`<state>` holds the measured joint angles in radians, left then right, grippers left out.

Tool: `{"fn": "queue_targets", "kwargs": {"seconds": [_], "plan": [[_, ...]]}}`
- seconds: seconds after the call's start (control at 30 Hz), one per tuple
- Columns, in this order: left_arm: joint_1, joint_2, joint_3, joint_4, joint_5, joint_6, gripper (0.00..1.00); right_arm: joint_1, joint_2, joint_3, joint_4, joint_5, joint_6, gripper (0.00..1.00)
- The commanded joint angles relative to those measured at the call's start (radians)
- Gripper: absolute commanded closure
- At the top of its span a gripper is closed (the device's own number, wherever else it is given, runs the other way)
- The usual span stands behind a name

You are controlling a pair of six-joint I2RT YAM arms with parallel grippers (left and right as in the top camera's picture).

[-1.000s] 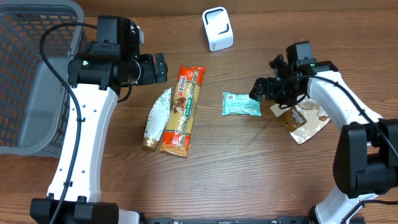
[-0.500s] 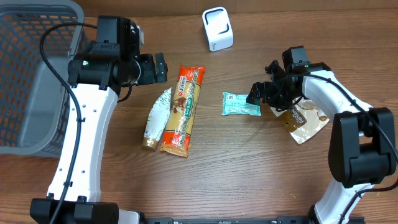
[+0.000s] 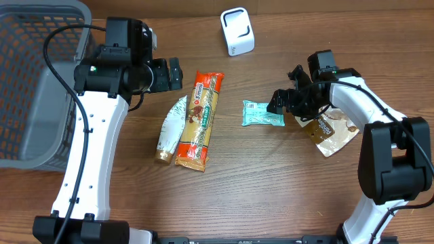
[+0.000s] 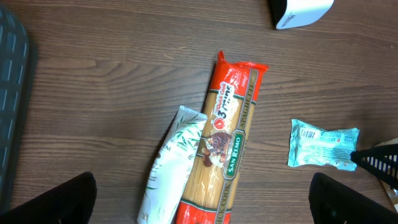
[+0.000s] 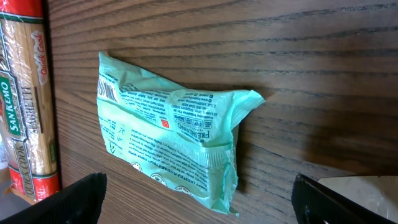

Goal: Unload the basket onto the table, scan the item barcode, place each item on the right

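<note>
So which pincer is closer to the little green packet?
Right. The right pincer hangs open right at the green packet's end. The left pincer is much farther off, beyond the spaghetti pack.

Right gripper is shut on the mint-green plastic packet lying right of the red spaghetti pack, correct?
Not shut: the right wrist view shows the right gripper open, fingers wide apart, with the mint-green plastic packet lying ungripped right of the red spaghetti pack.
</note>
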<state>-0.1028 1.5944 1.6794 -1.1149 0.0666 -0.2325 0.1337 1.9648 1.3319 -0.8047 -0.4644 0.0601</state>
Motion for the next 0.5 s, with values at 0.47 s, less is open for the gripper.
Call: {"fn": "queue_targets", "kwargs": {"seconds": [0.47], "plan": [[-0.002, -0.013, 0.018, 0.0, -0.003, 0.016, 0.0, 0.005, 0.064, -0.003, 0.008, -0.033, -0.013, 0.04]]}}
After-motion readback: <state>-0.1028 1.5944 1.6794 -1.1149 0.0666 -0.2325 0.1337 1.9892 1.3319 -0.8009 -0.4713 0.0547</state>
